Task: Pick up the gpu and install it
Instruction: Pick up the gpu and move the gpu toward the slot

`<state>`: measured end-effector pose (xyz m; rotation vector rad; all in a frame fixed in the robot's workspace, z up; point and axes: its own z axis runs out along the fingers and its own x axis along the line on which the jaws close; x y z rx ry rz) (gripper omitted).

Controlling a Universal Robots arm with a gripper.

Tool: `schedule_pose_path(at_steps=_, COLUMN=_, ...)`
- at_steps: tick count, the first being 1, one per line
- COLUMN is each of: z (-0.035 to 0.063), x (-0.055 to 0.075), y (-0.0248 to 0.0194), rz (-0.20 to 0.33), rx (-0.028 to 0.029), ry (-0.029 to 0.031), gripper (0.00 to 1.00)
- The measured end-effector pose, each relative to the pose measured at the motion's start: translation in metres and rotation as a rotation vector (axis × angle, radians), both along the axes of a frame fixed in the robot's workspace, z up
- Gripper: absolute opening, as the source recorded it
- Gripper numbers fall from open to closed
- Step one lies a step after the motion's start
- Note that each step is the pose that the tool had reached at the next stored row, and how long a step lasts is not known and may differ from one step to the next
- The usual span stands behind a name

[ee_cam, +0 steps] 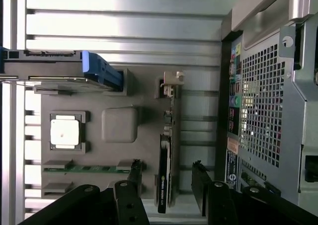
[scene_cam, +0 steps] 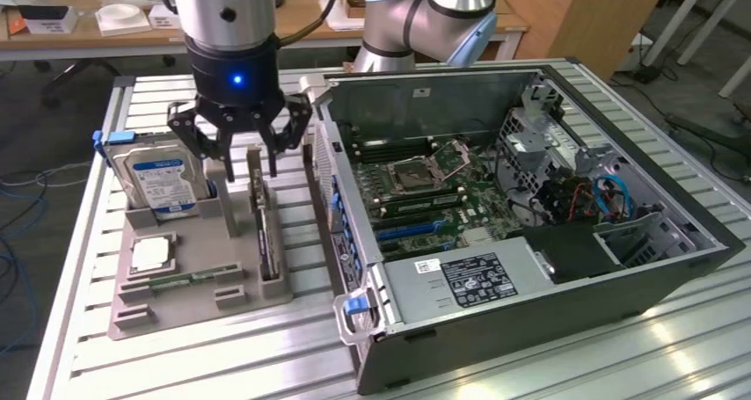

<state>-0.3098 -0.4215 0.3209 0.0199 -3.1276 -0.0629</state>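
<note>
Gripper (scene_cam: 244,161) hangs with its fingers (ee_cam: 135,171) spread wide, one on each side of the gpu (scene_cam: 264,229) and apparently not touching it. The gpu stands on edge in a slot of the gray tray (scene_cam: 193,308), left of centre in the exterior view. Its long axis runs from the far side to the near side, parallel to the open computer case (scene_cam: 505,325) just to the exterior view's right. The pale bracket end (ee_cam: 171,78) probably points to the far side. The hard drive (scene_cam: 164,180) stands on the exterior view's left of the gpu, in the same tray.
</note>
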Motion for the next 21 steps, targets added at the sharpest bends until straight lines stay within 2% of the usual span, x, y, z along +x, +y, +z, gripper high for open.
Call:
schedule_pose_path(at_steps=11, z=-0.0094, x=0.000, y=-0.0002, rz=0.000, rx=-0.0001, ry=0.0001, gripper=0.53)
schedule_pose_path(at_steps=21, z=-0.0120, x=0.000, y=-0.0003, rz=0.000, rx=-0.0001, ry=0.0001, gripper=0.53)
